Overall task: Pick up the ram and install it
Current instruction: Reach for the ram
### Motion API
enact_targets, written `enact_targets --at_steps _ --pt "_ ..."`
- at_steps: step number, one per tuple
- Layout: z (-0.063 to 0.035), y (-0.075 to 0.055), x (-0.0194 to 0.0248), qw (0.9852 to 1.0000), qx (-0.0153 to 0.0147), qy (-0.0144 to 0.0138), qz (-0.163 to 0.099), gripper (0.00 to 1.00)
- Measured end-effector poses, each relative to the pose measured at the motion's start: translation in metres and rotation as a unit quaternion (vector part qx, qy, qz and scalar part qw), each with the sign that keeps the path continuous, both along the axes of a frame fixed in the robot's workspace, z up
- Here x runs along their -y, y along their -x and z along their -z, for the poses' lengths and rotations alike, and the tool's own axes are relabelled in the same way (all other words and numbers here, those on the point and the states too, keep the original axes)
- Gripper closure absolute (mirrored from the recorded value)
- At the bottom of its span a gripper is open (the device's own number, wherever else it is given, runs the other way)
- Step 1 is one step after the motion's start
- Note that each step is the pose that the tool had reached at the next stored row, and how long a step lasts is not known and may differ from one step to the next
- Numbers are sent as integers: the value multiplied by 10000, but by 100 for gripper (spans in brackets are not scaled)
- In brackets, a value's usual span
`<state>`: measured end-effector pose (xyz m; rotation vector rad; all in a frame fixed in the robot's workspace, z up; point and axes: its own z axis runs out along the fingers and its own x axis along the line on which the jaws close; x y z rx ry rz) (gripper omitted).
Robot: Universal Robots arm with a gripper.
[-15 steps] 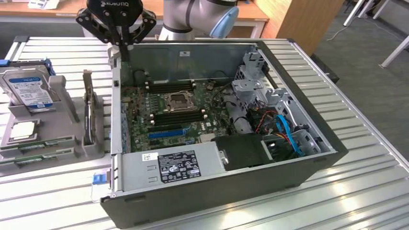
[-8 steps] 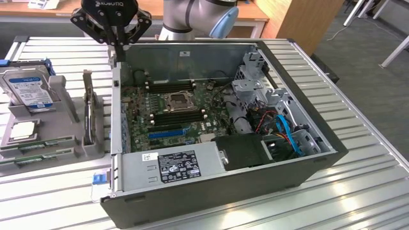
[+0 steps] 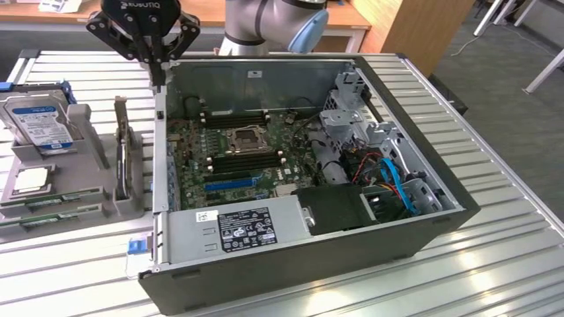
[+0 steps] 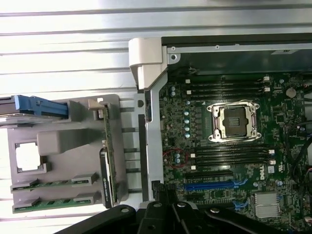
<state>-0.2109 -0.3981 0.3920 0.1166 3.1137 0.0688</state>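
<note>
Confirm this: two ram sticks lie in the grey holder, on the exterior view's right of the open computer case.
Wrong side: the exterior view shows the ram sticks in the grey holder on its left of the open computer case, not its right.

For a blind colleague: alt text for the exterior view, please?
A shut robot gripper hangs over a far corner of an open computer case, motherboard exposed. On the exterior view's left, a gray tray holds ram sticks, a hard drive and a processor.
</note>
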Motion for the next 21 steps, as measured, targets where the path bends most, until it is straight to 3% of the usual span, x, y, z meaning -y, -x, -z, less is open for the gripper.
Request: enact_targets --at_steps 21 --pt "3 355 -3 10000 0 0 0 90"
